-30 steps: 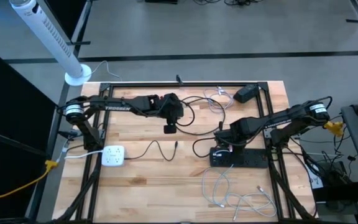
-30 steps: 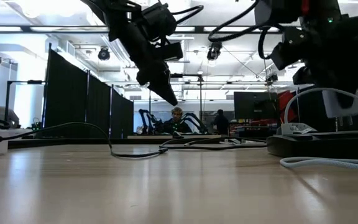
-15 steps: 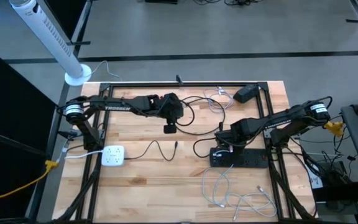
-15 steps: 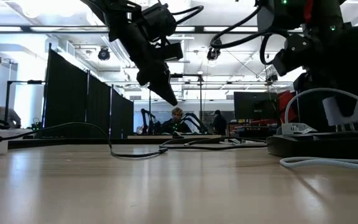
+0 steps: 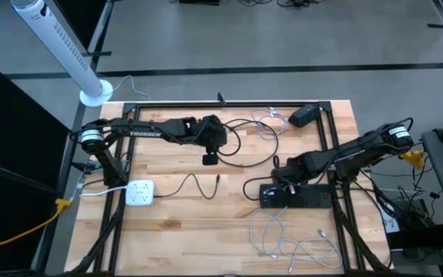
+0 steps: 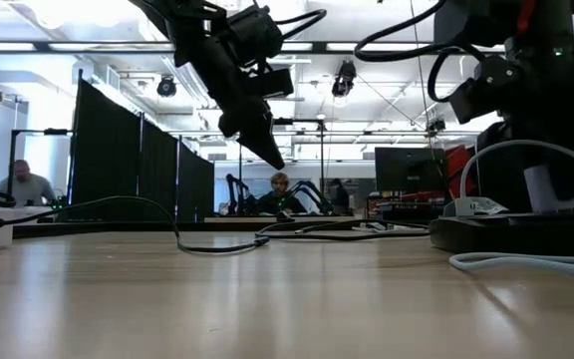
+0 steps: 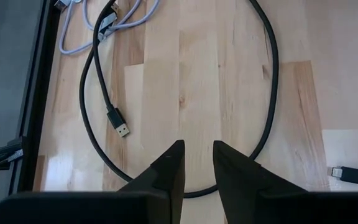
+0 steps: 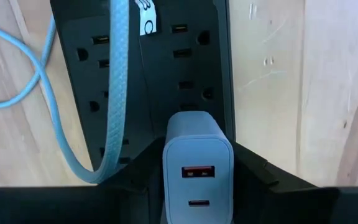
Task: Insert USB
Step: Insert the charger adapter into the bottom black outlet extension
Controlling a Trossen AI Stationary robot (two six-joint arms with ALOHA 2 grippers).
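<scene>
White charger [image 8: 198, 163] is sitting clamped between the right gripper's [image 8: 197, 186] two dark fingers, directly over the black power strip [image 8: 166, 68]. Its two USB ports are facing the right wrist camera. In the high view the power strip [image 5: 297, 195] is lying at about four o'clock on the wooden table [image 5: 229, 231], with the right gripper [image 5: 287, 178] hovering just above it. A pale blue braided cable [image 8: 114, 87] is draping across the strip's sockets, close beside the charger.

At about eleven o'clock, the left gripper [image 5: 210, 158] is hanging above the table with its fingers narrowly apart and holding nothing. Below it, a black cable [image 7: 104, 93] is looping over the wood, its USB plug [image 7: 119, 122] lying free near the fingertips [image 7: 169, 165].

Doing this step well probably means squaring the charger's prongs with one socket row, keeping it upright, and pressing straight down without trapping the blue cable. The left gripper would then need to grasp the plug by its black housing, leaving the metal tip clear.

No bins, trays or boxes are showing on the table; the strip's visible sockets are looking unoccupied.
</scene>
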